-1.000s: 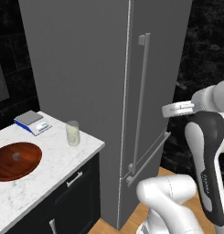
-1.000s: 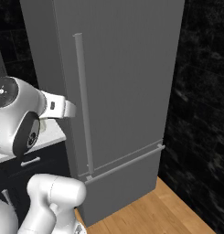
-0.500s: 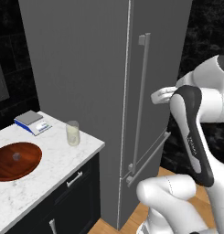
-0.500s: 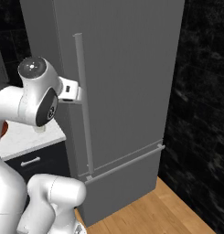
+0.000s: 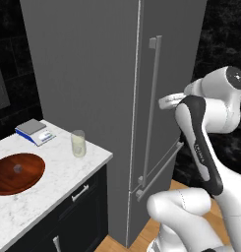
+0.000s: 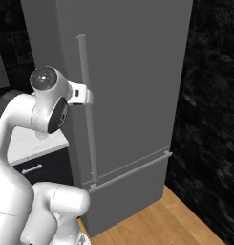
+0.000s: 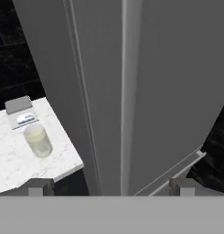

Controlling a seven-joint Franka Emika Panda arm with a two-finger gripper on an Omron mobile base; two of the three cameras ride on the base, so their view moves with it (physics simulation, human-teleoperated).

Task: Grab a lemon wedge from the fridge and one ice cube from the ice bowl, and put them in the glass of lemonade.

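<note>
now the claw [image 7: 109, 186] gapes wide before the closed fridge [image 7: 168, 82] handle [image 7: 125, 91].

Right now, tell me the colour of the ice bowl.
Reddish-brown, wood-like: the ice bowl shows best in the left base view.

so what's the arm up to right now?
The arm has its open gripper lined up on the fridge's vertical bar handle, not yet gripping it. The fridge door is shut. On the marble counter beside it stand the glass of lemonade, a small scale and the wooden ice bowl with one ice cube in it.
</note>
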